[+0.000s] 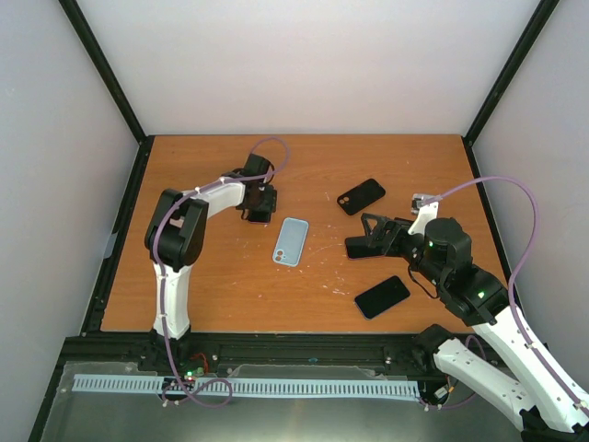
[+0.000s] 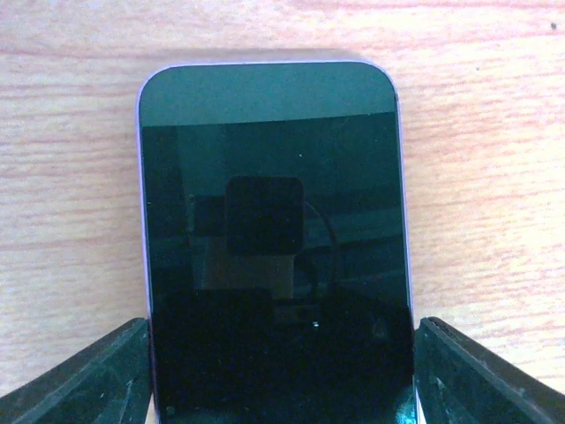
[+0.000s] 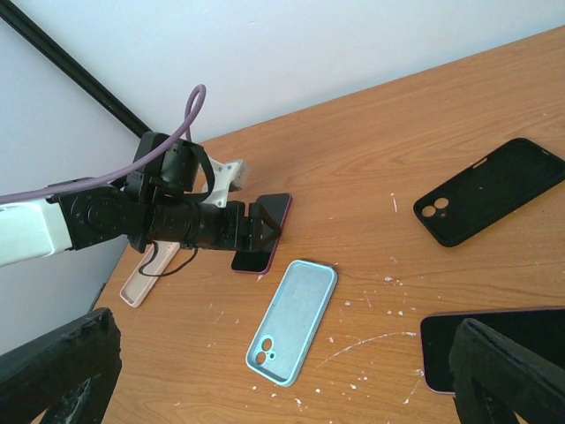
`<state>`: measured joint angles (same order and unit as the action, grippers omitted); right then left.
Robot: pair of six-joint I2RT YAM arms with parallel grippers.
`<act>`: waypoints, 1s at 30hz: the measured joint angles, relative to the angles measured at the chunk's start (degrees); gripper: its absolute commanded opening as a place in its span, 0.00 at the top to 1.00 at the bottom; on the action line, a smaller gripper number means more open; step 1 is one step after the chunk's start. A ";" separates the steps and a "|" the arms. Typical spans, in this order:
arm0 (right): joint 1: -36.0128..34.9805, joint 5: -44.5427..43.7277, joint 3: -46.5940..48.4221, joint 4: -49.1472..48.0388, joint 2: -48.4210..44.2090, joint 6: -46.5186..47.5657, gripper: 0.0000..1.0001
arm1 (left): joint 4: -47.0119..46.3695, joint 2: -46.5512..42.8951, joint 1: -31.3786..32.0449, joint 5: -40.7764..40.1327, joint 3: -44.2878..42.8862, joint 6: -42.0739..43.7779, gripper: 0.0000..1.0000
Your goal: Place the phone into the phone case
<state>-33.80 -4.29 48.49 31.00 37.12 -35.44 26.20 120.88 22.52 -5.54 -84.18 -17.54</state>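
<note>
A dark-screened phone with a purple-pink rim [image 2: 274, 177] lies flat on the wooden table at the back left [image 1: 255, 216]. My left gripper [image 2: 281, 389] is shut on it, one finger against each long edge; it also shows in the top view [image 1: 260, 204] and in the right wrist view [image 3: 265, 225]. An empty light blue phone case [image 1: 290, 241] lies open side up just right of it, also in the right wrist view [image 3: 294, 320]. My right gripper [image 1: 368, 238] is wide open and empty, hovering right of the blue case.
A black case [image 1: 361, 195] lies at the back right. A second dark phone [image 1: 382, 296] lies near the front edge. A third phone [image 3: 441, 349] lies under my right gripper. A pale pink case [image 3: 141, 284] lies beside the left arm.
</note>
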 measured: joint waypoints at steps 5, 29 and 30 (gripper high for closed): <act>0.00 0.04 -0.02 -0.02 -0.02 -0.20 0.00 | 2.58 -0.11 0.76 -1.22 -0.52 -1.07 0.13; 0.00 -1.14 -0.07 0.15 -1.90 -0.42 0.00 | 5.92 -0.50 1.40 -2.58 -0.83 -1.92 0.41; 0.00 -1.14 -0.07 0.15 -1.90 -0.44 0.00 | 6.25 -1.51 1.53 -2.12 0.17 -1.92 0.42</act>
<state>-33.80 -5.43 48.42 31.16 35.22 -35.88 32.45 119.37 24.05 -7.66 -84.01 -19.46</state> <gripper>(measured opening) 0.999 0.759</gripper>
